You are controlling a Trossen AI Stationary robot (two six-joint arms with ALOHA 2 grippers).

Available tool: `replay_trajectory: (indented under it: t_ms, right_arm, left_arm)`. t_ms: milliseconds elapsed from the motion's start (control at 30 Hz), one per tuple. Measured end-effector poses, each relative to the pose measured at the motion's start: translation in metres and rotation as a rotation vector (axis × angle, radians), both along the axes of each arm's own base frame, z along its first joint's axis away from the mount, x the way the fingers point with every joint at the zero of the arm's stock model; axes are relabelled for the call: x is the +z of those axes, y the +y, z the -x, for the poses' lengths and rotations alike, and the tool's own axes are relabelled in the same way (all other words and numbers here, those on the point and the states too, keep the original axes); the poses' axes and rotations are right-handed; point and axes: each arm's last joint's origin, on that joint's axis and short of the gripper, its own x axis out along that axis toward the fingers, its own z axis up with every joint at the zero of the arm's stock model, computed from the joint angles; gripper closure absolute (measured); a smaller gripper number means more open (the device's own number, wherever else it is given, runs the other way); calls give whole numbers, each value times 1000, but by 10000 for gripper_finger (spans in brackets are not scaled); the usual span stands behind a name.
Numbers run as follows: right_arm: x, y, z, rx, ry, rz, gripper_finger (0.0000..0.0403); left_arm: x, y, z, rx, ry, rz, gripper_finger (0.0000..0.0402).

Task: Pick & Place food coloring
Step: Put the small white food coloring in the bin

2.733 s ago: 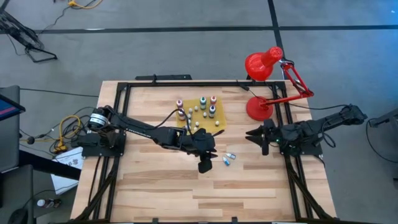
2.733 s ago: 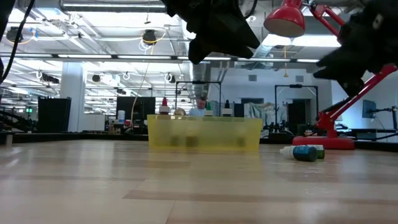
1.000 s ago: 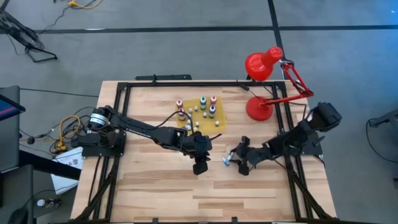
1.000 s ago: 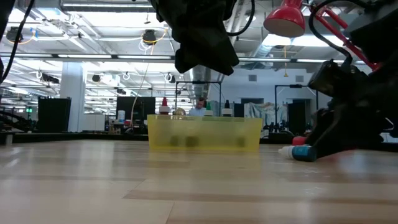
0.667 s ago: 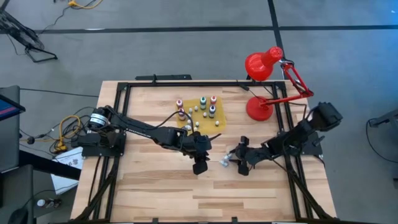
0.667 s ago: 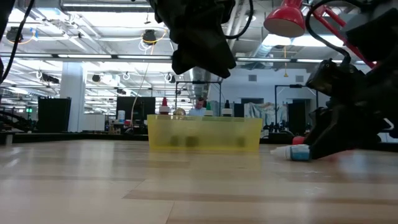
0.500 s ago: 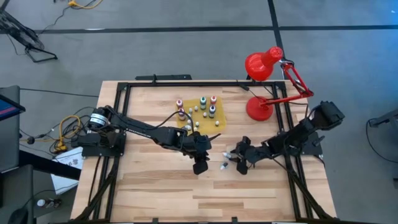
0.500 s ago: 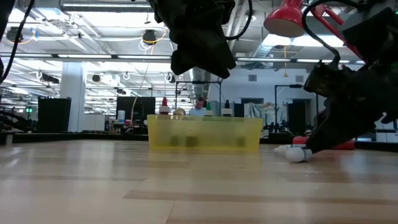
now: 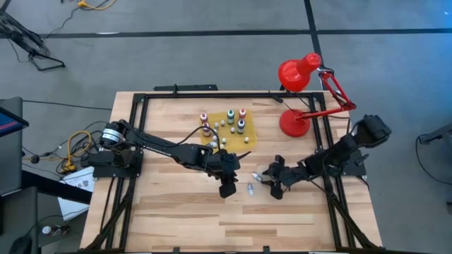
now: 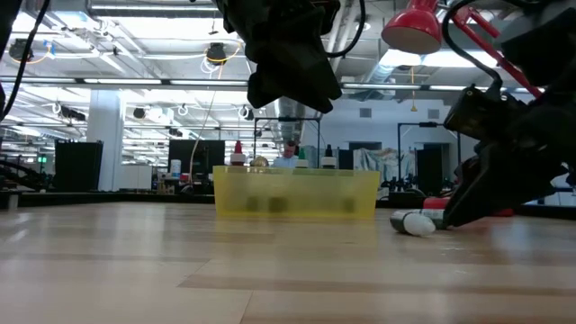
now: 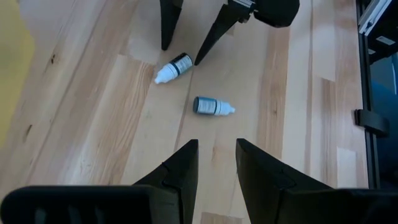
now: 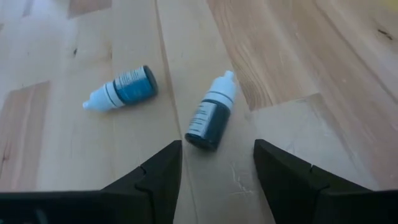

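Two small food coloring bottles lie on their sides on the bare wood. A blue one lies between the two arms. A dark teal one lies with its base just ahead of my right gripper's open fingertips, cap pointing away. My left gripper hangs above the table near the blue bottle, fingers a little apart with nothing between them. Several more bottles stand upright in the yellow box. My right gripper slants down from the table's right side, its fingertips low at the wood on either side of the dark teal bottle's base. One fingertip stands right at that base; whether it touches, I cannot tell.
A red desk lamp stands on its round base at the far right corner, behind my right arm. A black frame runs along the table's edges. Open wood lies toward the near edge.
The two bottles lay together between my two grippers. They have come apart: the blue one has slid and rolled a short way over the wood toward my left gripper and the near edge, while the dark one lies by my right gripper's fingertips. My left arm has kept its place; my right gripper has come down to the wood.
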Motion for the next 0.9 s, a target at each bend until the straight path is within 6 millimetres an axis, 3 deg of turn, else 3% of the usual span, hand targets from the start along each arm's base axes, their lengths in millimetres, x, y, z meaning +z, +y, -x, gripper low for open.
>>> replay_trajectory:
  t_ms: [400, 667, 900]
  right_arm:
    - [-1, 2, -3, -2, -51, 22, 217]
    - [0, 3, -4, -116, -78, -87, 203]
    - [0, 9, -1, -153, -108, -52, 208]
  left_arm:
    - [0, 0, 0, -13, 3, -12, 303]
    - [-1, 0, 1, -14, 6, -13, 303]
    - [-1, 0, 1, -14, 15, -15, 303]
